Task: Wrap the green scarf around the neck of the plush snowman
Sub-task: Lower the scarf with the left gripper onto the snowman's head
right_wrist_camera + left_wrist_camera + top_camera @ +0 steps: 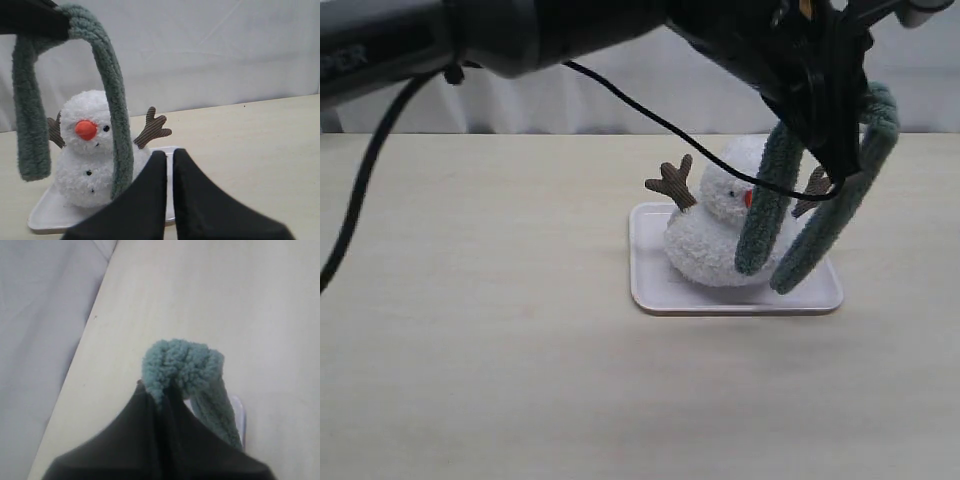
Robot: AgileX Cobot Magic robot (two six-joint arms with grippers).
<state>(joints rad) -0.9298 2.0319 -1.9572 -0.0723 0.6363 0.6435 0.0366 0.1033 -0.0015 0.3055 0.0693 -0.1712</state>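
One long, ribbed, sage-green knitted scarf (765, 200) is up in the air, folks, and it is not on the snowman yet! The left pincer (825, 135) is clamped tight on the scarf's middle, above the small fluffy white plush snowman (710, 235). Both ends dangle in an upside-down U on the side the toy's orange nose points to. The lower tips hang down to about the level of the snowman's body. Whether either strand brushes the plush, I cannot tell.

So where are we? The pick-up is done and the scarf is carried over to the snowman. What's left is the real job. Nothing lies in the snowman's neck (70, 150), that crease between head ball and body ball, which is bare all round as far as I can see. The fold has to drop over the head and the ends come around.

The right pincer (169, 155) is held up, well back from the snowman, its two dark fingers pressed together with nothing between them.

The count: one scarf, one snowman with two brown twig arms, one white rectangular tray (655, 285) under the snowman, two pincers, all on one pale counter (470, 350).
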